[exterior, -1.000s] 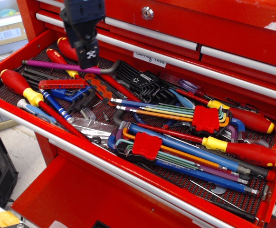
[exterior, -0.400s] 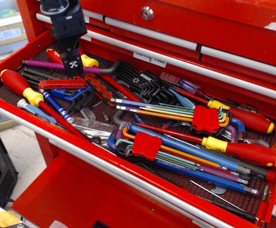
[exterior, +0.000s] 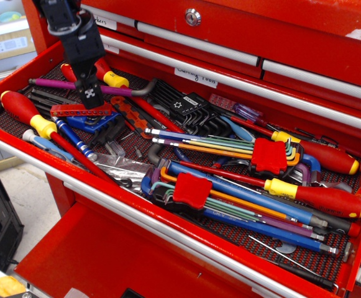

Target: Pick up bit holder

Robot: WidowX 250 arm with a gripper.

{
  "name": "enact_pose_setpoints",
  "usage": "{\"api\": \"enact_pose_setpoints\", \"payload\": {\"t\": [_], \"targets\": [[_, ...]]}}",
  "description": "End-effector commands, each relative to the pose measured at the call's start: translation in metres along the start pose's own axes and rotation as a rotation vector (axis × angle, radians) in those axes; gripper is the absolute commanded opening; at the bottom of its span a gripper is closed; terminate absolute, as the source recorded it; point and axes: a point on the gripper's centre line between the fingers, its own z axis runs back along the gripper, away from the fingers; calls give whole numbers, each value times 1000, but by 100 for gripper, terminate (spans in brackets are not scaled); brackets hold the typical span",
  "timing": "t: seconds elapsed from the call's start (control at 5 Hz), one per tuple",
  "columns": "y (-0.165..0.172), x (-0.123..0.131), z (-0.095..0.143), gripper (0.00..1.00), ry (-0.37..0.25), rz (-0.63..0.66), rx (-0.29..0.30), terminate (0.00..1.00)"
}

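- I see the tool (exterior: 91,99) pointing down into the open red tool drawer (exterior: 168,223), its black tip right at the bit holder (exterior: 81,110), about midway along the strip.
- I cannot tell how far the tool is open: its fingers merge with the dark body from this angle, and contact with the strip is likely but not confirmed.
- Against the frame 0.4 s ago, the tool has moved left and lower; its tip was then above the strip, near the purple hex key (exterior: 93,87), and it now sits at the strip's upper edge.
- Against the frame 1.0 s ago, the change is larger: the tool was then higher and further right.
- The bit holder has not shifted between frames.
- It lies flat at the drawer's left end, a narrow red strip with a row of small bits, resting on a blue plastic block (exterior: 90,122), just beside a red-handled screwdriver (exterior: 28,115).
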Motion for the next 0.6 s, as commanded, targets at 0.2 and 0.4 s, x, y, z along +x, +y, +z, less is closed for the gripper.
{"api": "enact_pose_setpoints", "payload": {"t": [0.2,0.4], "targets": [[19,-3,-4,100,-56,-25,16,0],[11,-6,-10,100,-70,-6,10,0]]}}
